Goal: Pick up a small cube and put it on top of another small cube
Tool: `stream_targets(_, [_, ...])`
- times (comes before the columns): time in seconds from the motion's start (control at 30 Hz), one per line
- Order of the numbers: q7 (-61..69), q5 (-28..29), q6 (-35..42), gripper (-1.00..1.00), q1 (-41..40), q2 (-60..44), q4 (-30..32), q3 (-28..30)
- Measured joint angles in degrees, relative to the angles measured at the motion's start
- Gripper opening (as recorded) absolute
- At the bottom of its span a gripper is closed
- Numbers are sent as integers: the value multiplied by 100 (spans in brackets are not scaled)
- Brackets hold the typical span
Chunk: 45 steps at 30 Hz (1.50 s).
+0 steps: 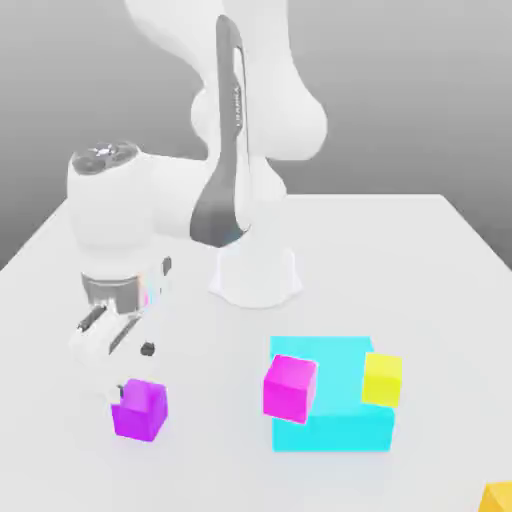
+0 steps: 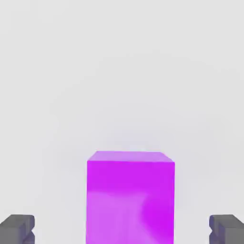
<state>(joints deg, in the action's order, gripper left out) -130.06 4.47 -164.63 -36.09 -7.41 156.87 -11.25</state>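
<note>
Hand view: smooth violet small cube [image 2: 130, 200] btw fingers [image 2: 18, 228].

the small violet-purple cube [image 1: 140, 409] sits flat on the white table, towards the exterior view's left, well apart from the other blocks. plain glossy faces, no markings, resting square on its base, not tilted. in the hand view the cube [image 2: 130, 200] looks upright too, its top face plainly visible, sitting alone.
</note>
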Motion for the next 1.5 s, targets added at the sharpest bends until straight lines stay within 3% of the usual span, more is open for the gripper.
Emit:
stream_targets(0.23, [-434,575,-702,0,392,-882,-146,530])
stream_targets(0.27, [-470,628,-776,-100,461,-977,-158,612])
stream_targets(0.5, [-473,631,-794,-100,465,-982,-160,616])
stream_targets(0.87, [138,-192,232,-100,119,288,75,74])
stream_targets(1.13, [-1014,-87,1307,-100,872,1156,-34,-308])
stream_targets(1.5, [-1810,-1312,2574,-100,2035,2442,-170,-1037])
